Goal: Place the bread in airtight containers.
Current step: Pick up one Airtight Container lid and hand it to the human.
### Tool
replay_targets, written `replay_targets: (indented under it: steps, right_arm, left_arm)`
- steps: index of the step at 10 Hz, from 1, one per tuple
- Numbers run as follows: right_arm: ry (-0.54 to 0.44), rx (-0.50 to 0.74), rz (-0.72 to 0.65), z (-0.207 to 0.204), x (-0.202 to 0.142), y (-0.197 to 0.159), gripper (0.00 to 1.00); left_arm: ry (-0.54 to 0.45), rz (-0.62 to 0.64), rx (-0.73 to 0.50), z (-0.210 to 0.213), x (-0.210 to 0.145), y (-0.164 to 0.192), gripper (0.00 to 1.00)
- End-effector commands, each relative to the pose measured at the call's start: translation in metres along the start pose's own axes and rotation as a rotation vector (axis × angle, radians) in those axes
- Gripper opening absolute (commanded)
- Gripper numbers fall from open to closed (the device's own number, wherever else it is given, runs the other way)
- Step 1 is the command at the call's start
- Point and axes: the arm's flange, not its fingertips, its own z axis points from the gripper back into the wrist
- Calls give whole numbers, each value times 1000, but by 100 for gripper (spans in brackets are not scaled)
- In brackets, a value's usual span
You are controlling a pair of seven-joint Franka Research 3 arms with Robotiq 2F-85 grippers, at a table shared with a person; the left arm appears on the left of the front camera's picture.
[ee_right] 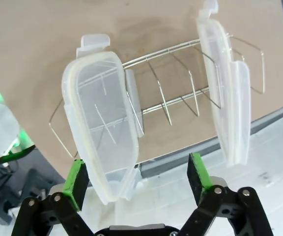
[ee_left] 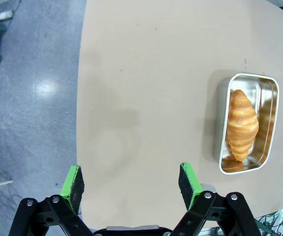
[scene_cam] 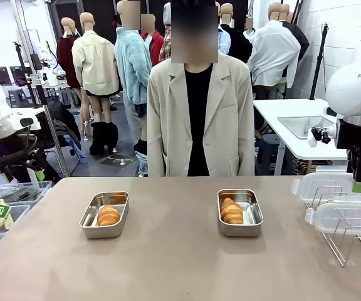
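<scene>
Both rolls are already in place: one croissant (scene_cam: 108, 216) lies in the left tin (scene_cam: 103, 234) and another croissant (scene_cam: 231, 211) in the right tin (scene_cam: 240, 231), both tins open-topped on the table (scene_cam: 180, 269). As I judge it, the step in hand is the lids. My right gripper (ee_right: 137, 177) hangs with its pads wide apart and empty over the wire rack (scene_cam: 350, 235), where the two clear lids stand on edge: the near lid (ee_right: 102, 123) toward 11 o'clock from my fingers, the far lid (ee_right: 225, 93) toward 1 o'clock. I would take the near lid first. I would centre its rim between the pads, close on plastic and not on wire, then lift it out along its slot so it does not drag the rack. The right tin sits at 9 o'clock from the rack in the front view, so that is the shorter carry. My left gripper (ee_left: 131, 182) is also spread open and holds nothing, above bare table, with the left tin toward 2 o'clock of it. It could steady that tin when a lid is pressed down.
</scene>
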Motion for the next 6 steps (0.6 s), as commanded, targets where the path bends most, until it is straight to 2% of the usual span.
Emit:
replay_targets:
  steps: [1, 2, 3, 6]
  right_arm:
    - [0, -1, 13, 0, 1, 0, 100]
    - [16, 77, 151, 0, 1, -2, 100]
    - [25, 95, 213, -2, 2, -1, 100]
    - [58, 111, 260, -10, 8, 10, 100]
  left_arm:
    - [-3, 7, 7, 2, 1, 0, 100]
    - [-3, 7, 7, 2, 1, 0, 100]
    - [-3, 7, 7, 2, 1, 0, 100]
    - [-3, 7, 7, 2, 1, 0, 100]
